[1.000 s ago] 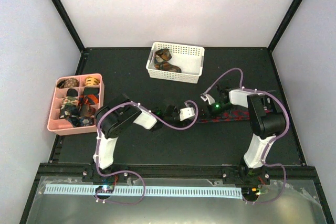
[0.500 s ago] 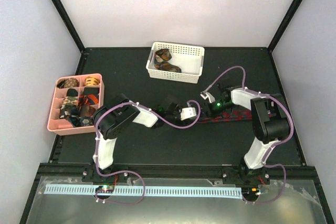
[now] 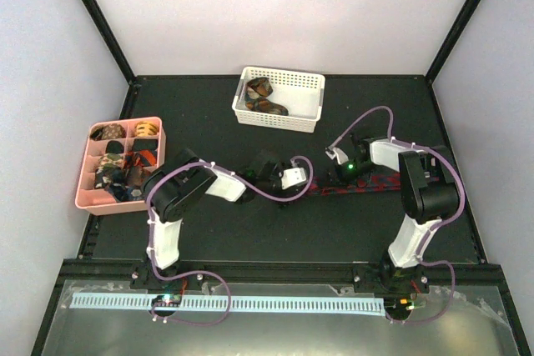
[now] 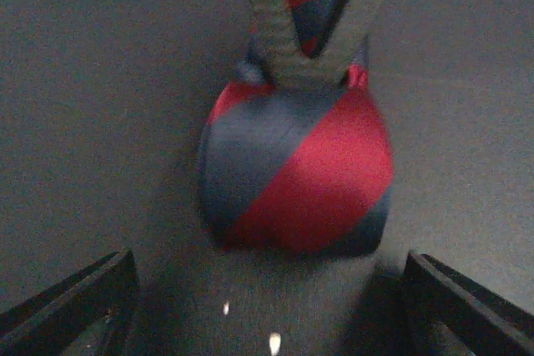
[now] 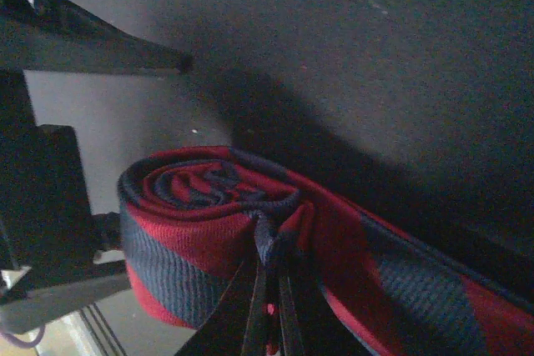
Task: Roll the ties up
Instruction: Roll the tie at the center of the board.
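Note:
A red and dark-blue striped tie [image 3: 371,183] lies across the black table, and its left end is rolled into a coil [image 4: 296,177]. My right gripper [image 5: 271,289] comes down on the coil [image 5: 192,223] from above. It is shut, pinching the coil's outer layer of fabric. My left gripper [image 4: 271,306] sits just short of the coil with its fingers [image 4: 75,298] spread wide at both sides, touching nothing. From above, the left gripper [image 3: 310,184] and right gripper [image 3: 328,178] meet at the tie's left end and hide the coil.
A white basket [image 3: 275,121] at the back holds loose ties [image 3: 263,97]. A pink compartment tray [image 3: 100,204] at the left holds several rolled ties. Purple cables loop off both arms over the table.
My left gripper has opened, let go of the coil and drawn back a little to the left. My right gripper has closed on the coil's fabric.

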